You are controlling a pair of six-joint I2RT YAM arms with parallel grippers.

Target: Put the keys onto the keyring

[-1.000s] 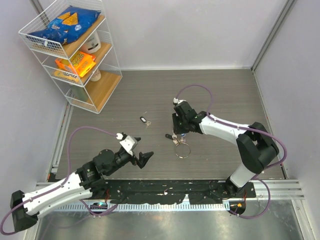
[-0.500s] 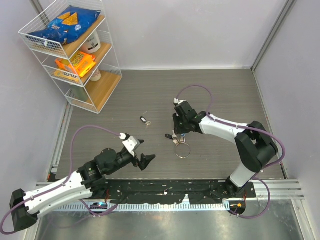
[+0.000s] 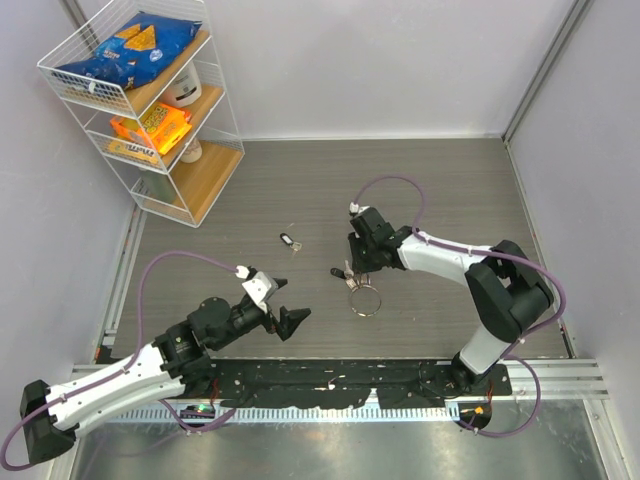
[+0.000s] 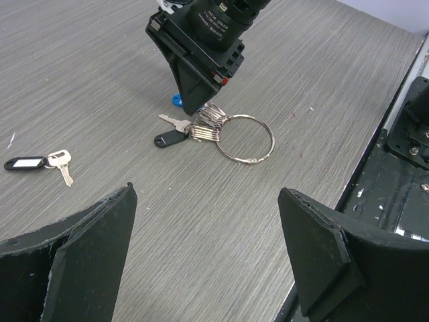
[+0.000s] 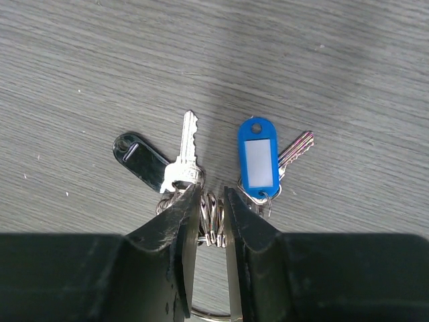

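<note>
The keyring lies flat on the grey table, a thin silver loop, also in the left wrist view. A bunch of small split rings sits on its far side and carries keys: a silver key with a black tag, and a key with a blue tag. My right gripper stands over this bunch, its fingers slightly open just above the small rings. A loose key with a dark tag lies to the left. My left gripper is open and empty, near the front.
A white wire shelf rack with snack bags stands at the back left. A black rail runs along the table's front edge by the arm bases. Walls close the table at the back and right.
My left gripper has barely moved. My right gripper has edged slightly toward the keyring, staying on the bunch.
</note>
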